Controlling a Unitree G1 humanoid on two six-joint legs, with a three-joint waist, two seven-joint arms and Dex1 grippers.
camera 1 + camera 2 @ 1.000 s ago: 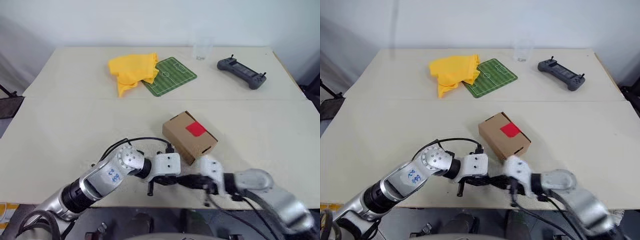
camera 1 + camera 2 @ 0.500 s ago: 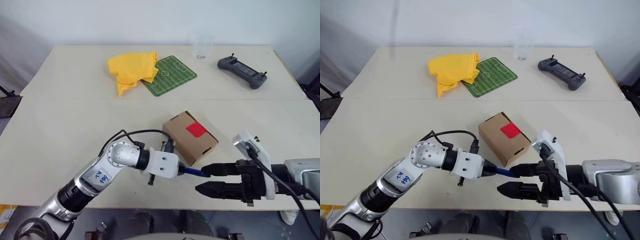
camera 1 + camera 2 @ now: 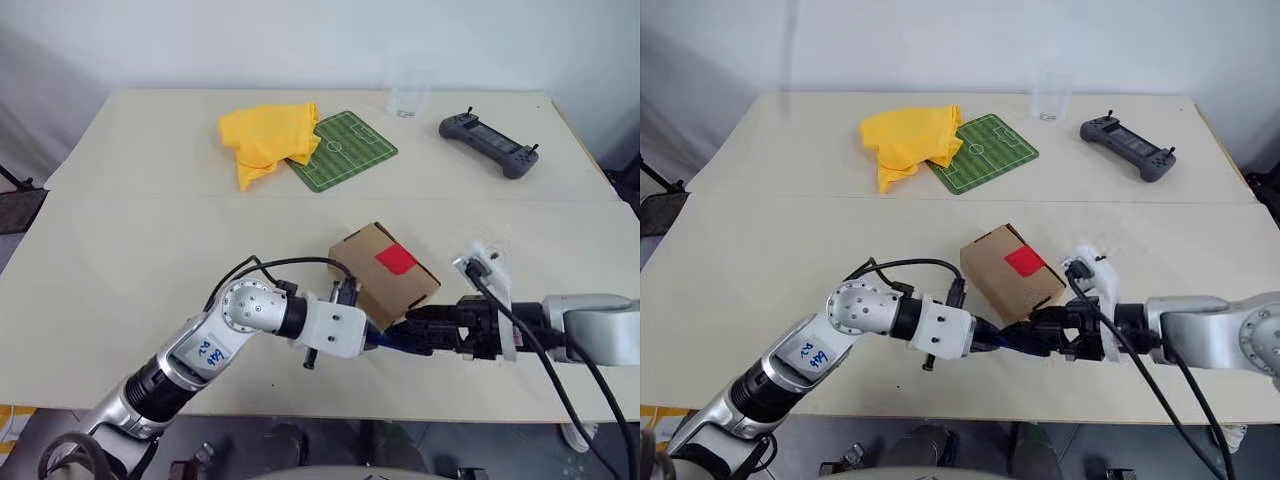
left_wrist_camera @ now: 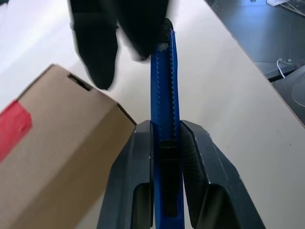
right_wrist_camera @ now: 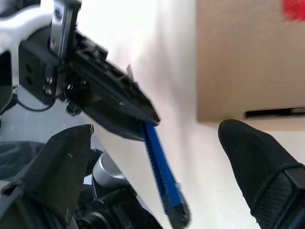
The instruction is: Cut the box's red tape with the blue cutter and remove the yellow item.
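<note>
From my head view, the box (image 3: 383, 274) sits mid-counter (image 3: 140, 230) with the red tape (image 3: 396, 258) on top, uncut. At its 6 o'clock my left jaws (image 3: 368, 336) pinch the blue cutter (image 3: 392, 343), my right jaws (image 3: 412, 330) at its far end.

My left wrist view shows the cutter clamped between both fingers (image 4: 138, 181).

My right wrist view shows those jaws spread wide around the cutter's tip. Closing off-centre could knock the cutter askew or onto the floor.
</note>
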